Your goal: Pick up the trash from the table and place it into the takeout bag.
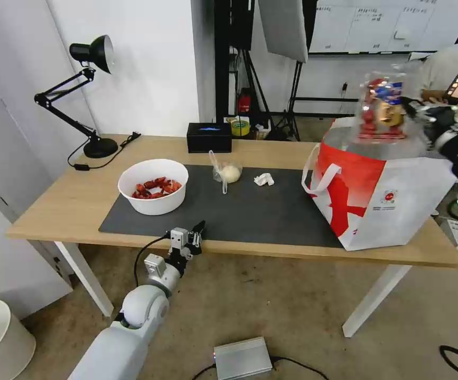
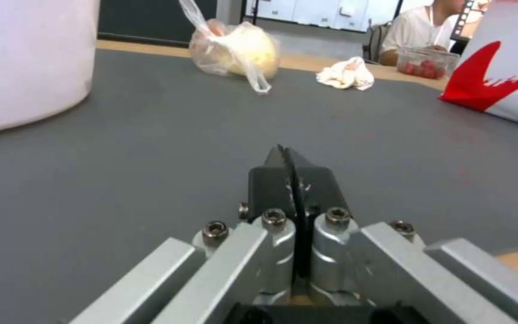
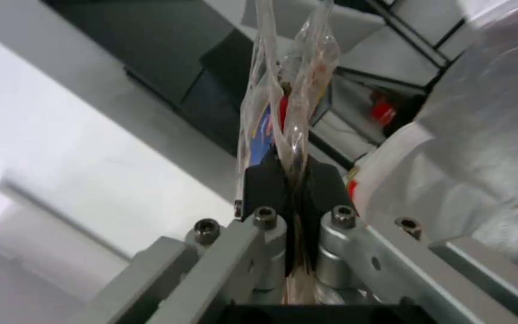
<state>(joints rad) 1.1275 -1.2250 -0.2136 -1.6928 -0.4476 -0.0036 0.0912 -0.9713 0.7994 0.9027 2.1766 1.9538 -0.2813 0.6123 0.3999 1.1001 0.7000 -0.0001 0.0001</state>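
While the right hand (image 3: 295, 180) is clamped on the clear plastic bag (image 1: 382, 108) of red snacks, the snack bag hangs above the open mouth of the takeout bag (image 1: 392, 203), at 3 o'clock on the surface (image 1: 75, 203). Left hand (image 1: 196, 236) sits at the near edge of the grey mat (image 1: 255, 211), fingers together, gripping nothing. White bowl (image 1: 153, 186) at 9 o'clock on the mat, bagged bun (image 1: 227, 172) and crumpled tissue (image 1: 264, 179) at 12 o'clock

White walls (image 1: 149, 68) stand behind; a black desk lamp (image 1: 89, 58) sits at ten o'clock, a whiteboard (image 1: 387, 24) at one o'clock, a silver box (image 1: 242, 358) on the beige floor (image 1: 271, 301) at six o'clock.
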